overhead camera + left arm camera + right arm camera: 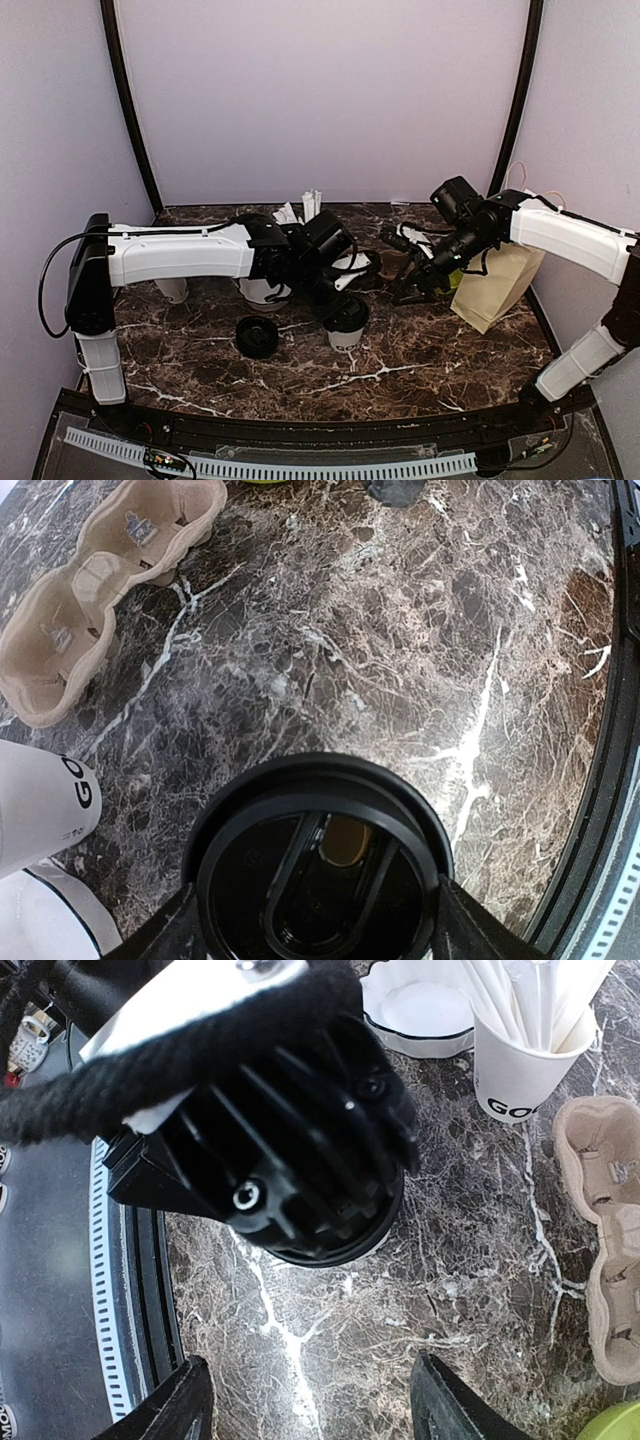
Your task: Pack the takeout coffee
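Observation:
A tall white coffee cup [347,332] with a black lid [318,865] stands at the table's middle front. My left gripper [338,300] is right above it, and in the left wrist view my left gripper [315,935] has the lid between its fingers, still wide open and just starting to close. A second white cup [172,290] stands at the left, its top hidden behind my left arm. A loose black lid [257,337] lies on the table between them. My right gripper [408,285] hovers open and empty to the right; the right wrist view [315,1410] shows only bare marble between its fingers.
A cardboard cup carrier [393,262] [95,590] [605,1250] lies between the grippers. A brown paper bag [497,285] stands at the right. The white scalloped bowl [262,291] [418,1008] and the straw cup [310,208] [520,1070] are behind my left arm. The front rail [610,810] is close.

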You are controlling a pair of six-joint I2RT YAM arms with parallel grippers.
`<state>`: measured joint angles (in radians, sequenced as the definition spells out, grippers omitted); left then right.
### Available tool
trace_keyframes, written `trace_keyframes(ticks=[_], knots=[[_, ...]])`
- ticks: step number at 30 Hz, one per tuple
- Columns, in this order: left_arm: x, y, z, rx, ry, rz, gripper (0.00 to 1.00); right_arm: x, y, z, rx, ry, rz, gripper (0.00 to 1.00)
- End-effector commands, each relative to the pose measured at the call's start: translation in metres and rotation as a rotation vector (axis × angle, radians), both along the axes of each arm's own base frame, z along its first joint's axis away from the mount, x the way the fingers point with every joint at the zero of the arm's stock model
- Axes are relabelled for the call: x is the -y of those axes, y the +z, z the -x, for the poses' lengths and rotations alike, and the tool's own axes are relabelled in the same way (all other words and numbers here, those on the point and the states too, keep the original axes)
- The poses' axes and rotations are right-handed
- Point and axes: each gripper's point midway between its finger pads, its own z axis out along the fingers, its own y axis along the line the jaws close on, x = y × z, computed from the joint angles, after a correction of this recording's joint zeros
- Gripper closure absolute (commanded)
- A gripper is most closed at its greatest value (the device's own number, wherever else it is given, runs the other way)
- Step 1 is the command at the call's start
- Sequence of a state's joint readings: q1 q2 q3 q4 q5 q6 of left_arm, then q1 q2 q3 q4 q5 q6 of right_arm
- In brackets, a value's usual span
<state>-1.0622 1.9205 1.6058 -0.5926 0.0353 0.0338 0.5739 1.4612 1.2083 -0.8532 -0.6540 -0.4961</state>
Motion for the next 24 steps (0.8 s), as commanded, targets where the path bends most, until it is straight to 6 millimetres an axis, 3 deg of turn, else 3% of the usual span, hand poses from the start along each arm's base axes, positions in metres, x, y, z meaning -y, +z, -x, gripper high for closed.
trace_keyframes(ticks=[1,6,9,13,18,24], knots=[[-0.01,0.021,0.006,-0.006,0.02,0.012,0.29,-0.004,0.007,-0.002,0.016,0.008,-0.018,0.32],[-0.03,0.058,0.026,-0.058,0.061,0.083,0.33,-0.005,0.007,-0.004,0.014,0.011,-0.017,0.32],[-0.056,0.075,0.038,-0.06,0.098,0.092,0.35,-0.006,0.007,-0.005,0.009,0.013,-0.018,0.32],[-0.102,0.078,0.042,-0.029,0.205,0.024,0.36,-0.007,0.009,-0.005,0.005,0.016,-0.022,0.33],[-0.17,0.066,0.029,-0.009,0.405,-0.099,0.38,-0.008,0.011,-0.005,0.001,0.019,-0.028,0.32],[-0.232,0.076,-0.015,0.046,0.665,-0.085,0.39,-0.008,0.012,-0.003,-0.001,0.021,-0.034,0.33]])
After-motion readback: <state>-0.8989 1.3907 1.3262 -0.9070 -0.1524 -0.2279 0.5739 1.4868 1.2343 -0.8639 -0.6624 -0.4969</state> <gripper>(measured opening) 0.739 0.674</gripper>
